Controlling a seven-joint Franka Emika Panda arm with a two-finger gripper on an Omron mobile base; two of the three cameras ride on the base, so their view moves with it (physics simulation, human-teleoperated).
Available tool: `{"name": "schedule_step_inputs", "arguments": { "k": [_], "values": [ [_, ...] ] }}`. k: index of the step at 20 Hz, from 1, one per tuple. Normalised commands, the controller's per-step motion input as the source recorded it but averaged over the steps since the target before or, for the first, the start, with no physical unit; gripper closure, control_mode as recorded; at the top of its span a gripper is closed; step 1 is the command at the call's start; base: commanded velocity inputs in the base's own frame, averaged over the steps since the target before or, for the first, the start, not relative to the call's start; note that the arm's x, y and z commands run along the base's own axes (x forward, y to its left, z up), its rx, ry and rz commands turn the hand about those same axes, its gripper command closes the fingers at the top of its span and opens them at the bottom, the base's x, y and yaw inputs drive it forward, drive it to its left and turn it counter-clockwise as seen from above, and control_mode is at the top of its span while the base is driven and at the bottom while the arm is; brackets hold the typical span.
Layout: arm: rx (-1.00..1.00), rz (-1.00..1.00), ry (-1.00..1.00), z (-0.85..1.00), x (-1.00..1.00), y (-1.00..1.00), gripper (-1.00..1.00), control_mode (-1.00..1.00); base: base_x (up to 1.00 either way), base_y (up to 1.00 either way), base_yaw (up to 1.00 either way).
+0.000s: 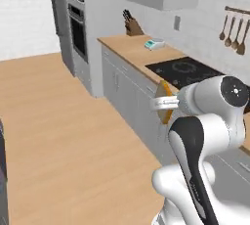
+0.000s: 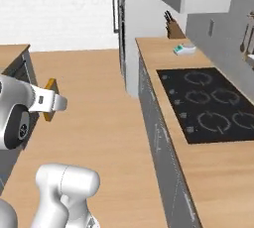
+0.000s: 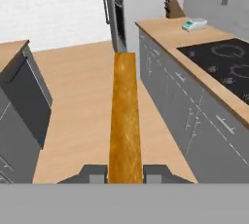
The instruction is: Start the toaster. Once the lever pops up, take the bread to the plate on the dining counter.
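Observation:
My gripper (image 3: pixel 125 172) is shut on the bread (image 3: pixel 125 121), a thin slice seen edge-on as an orange-brown crust strip running away from the fingers. In the base views the bread (image 1: pixel 164 99) (image 2: pixel 49 104) is held upright in the air over the wood floor, between the worktop and a light-wood-topped grey counter. That counter's corner (image 2: pixel 12 52) (image 3: pixel 12 52) lies to the left and looks like the dining counter. The gripper (image 1: pixel 163 102) (image 2: pixel 52 102) sits at about worktop height. The toaster and the plate are out of view.
On the right runs the wood worktop with the black hob (image 1: pixel 190 70) (image 2: pixel 213 103) (image 3: pixel 223 65) over grey cabinets. A knife block (image 1: pixel 132 26) and a small teal-and-white scale (image 1: pixel 155 44) stand at its far end. An oven tower (image 1: pixel 75 23) rises behind. The open wood floor (image 1: pixel 58 121) stretches ahead.

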Motion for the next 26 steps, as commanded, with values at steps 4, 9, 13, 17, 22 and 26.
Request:
{"name": "schedule_step_inputs", "arguments": {
  "k": [4,9,13,17,22,26],
  "values": [
    [0.00,0.00,0.00,0.00,0.00,0.00,1.00,1.00,0.00,0.00,1.00],
    [0.00,0.00,0.00,0.00,0.00,0.00,1.00,1.00,0.00,0.04,1.00],
    [0.00,0.00,0.00,0.00,0.00,0.00,1.00,1.00,0.00,0.06,1.00],
    [0.00,0.00,0.00,0.00,0.00,0.00,1.00,1.00,-0.03,0.05,1.00],
    [0.00,0.00,0.00,0.00,0.00,0.00,1.00,1.00,-0.05,0.53,0.87],
    [0.00,0.00,0.00,0.00,0.00,0.00,1.00,1.00,0.00,1.00,0.37]
  ]
}}
